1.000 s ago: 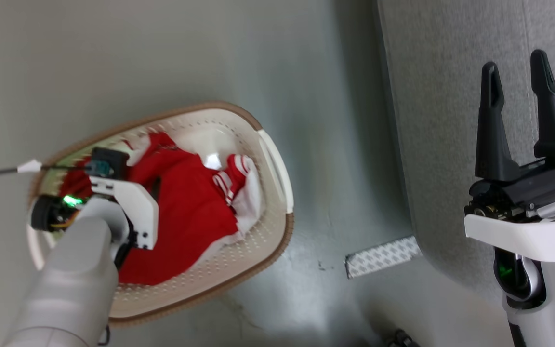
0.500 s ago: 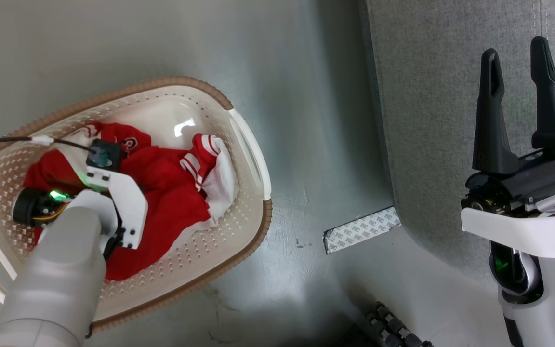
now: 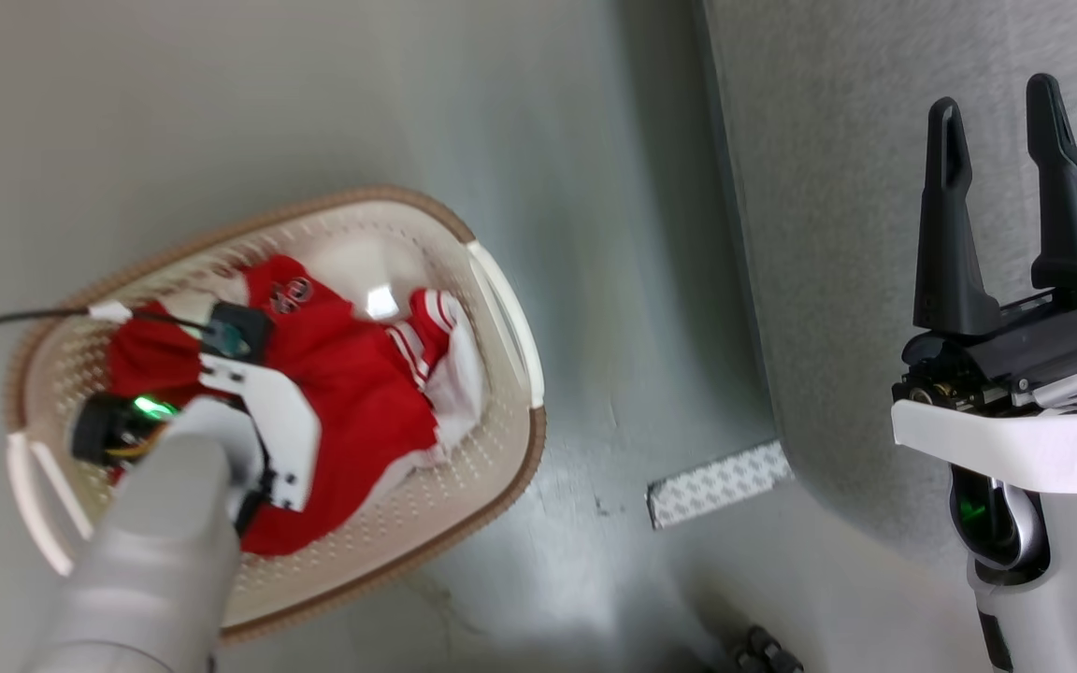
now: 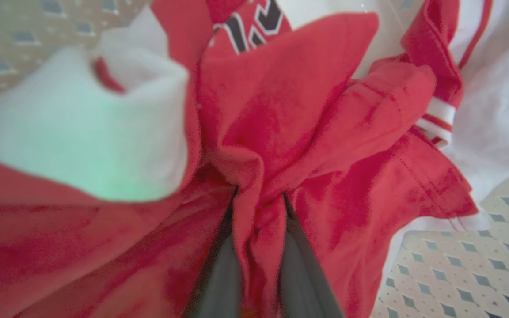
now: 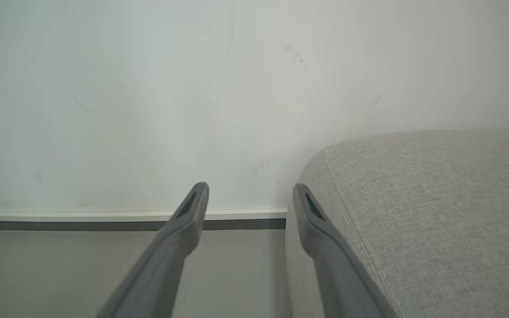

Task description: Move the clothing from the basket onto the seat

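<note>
Left hand [image 4: 259,198] is down inside the basket [image 3: 512,477], lower left of the head view. Its fingers are pinched together on a bunched fold of the clothing [image 3: 351,393]. The clothing lies heaped in the basket, red folds rising either side of the fingers, striped cuff at right of the left wrist view. Right hand [image 3: 995,98] is at the right edge, fingers spread wide, against the grey seat [image 3: 828,234].

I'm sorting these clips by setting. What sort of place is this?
Probably a living room or a mock-up: a grey upholstered seat by a plain white wall, and a laundry basket of red clothing on the smooth floor.
</note>
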### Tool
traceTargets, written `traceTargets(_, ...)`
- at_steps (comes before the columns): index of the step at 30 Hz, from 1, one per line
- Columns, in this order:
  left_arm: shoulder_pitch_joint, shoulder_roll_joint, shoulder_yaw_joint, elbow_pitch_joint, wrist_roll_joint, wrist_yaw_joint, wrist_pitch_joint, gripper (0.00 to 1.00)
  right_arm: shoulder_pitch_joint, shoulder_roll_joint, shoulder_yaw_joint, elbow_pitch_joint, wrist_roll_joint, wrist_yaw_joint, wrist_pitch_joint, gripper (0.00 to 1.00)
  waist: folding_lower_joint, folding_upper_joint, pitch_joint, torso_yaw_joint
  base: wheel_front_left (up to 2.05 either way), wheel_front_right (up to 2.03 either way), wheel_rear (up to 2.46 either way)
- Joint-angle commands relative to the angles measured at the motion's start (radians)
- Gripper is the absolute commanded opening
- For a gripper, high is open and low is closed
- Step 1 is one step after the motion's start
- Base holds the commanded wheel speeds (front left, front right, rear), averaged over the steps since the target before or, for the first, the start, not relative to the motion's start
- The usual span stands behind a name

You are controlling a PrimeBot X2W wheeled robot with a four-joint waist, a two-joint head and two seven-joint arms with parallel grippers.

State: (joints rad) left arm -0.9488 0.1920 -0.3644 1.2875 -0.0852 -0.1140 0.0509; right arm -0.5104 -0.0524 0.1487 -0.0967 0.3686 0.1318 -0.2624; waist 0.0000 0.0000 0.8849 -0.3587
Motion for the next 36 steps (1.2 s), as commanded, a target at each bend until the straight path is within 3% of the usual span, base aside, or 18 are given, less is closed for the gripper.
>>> traceTargets(1,0.017,-0.011,0.001,0.001,-0.014,-0.004,-0.014,0.00,0.004,0.002,-0.007,0.006,-0.008,-0.002,-0.003,1.00,0.0000,0.0000,-0.056,0.020,0.00,0.00,0.00)
traceTargets(10,0.134,-0.096,-0.024,-0.003,-0.070,-0.017,-0.181,0.00,0.069,-0.048,-0.013,0.055,-0.018,-0.002,-0.004,1.00,0.0000,0.0000,-0.329,0.114,0.00,0.00,0.00)
traceTargets(19,0.276,-0.137,-0.158,-0.096,-0.194,-0.017,-0.290,0.00,0.164,-0.095,0.002,0.108,-0.005,-0.002,-0.003,1.00,0.0000,0.0000,-0.590,0.209,0.00,0.00,0.00)
traceTargets(27,0.350,-0.114,-0.268,-0.236,-0.324,-0.018,-0.313,0.00,0.242,-0.114,0.024,0.143,0.009,-0.002,-0.003,1.00,0.0000,0.0000,-0.756,0.270,0.00,0.00,0.00)
traceTargets(36,0.363,-0.049,-0.282,-0.457,-0.408,-0.018,-0.316,0.00,0.320,-0.119,0.039,0.165,0.026,-0.002,-0.003,1.00,0.0000,0.0000,-0.883,0.312,0.00,0.00,0.00)
